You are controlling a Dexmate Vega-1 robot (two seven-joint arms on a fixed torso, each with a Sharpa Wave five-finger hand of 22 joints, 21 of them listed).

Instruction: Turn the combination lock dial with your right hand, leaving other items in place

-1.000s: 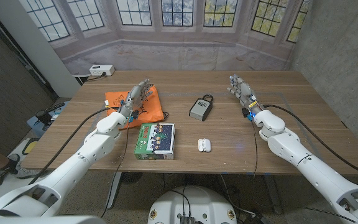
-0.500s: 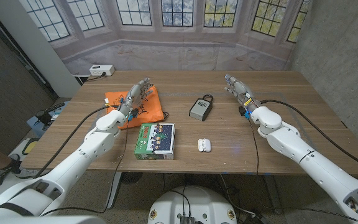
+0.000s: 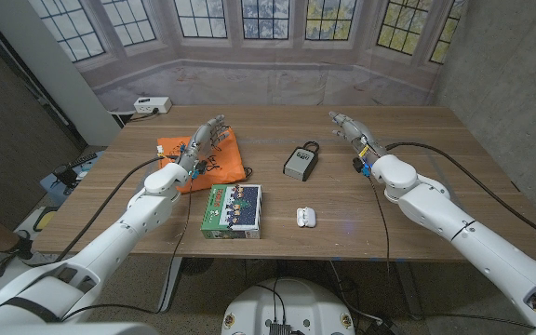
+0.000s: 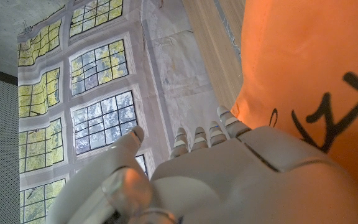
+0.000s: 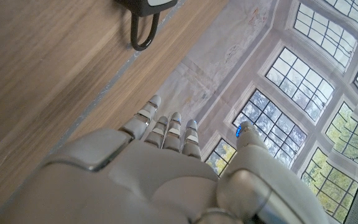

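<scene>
Lock: lies toward the table's middle from your right hand, which is released, holding nothing, the nearer hand.

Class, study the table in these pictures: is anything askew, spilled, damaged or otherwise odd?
Nothing stands out. The combination lock, orange bag, green box and small white case all lie intact on the table, nothing spilled. The left hand is over the bag; the right hand holds nothing.

No legible text — black scrawl on orange cloth, green box print unreadable.
</scene>
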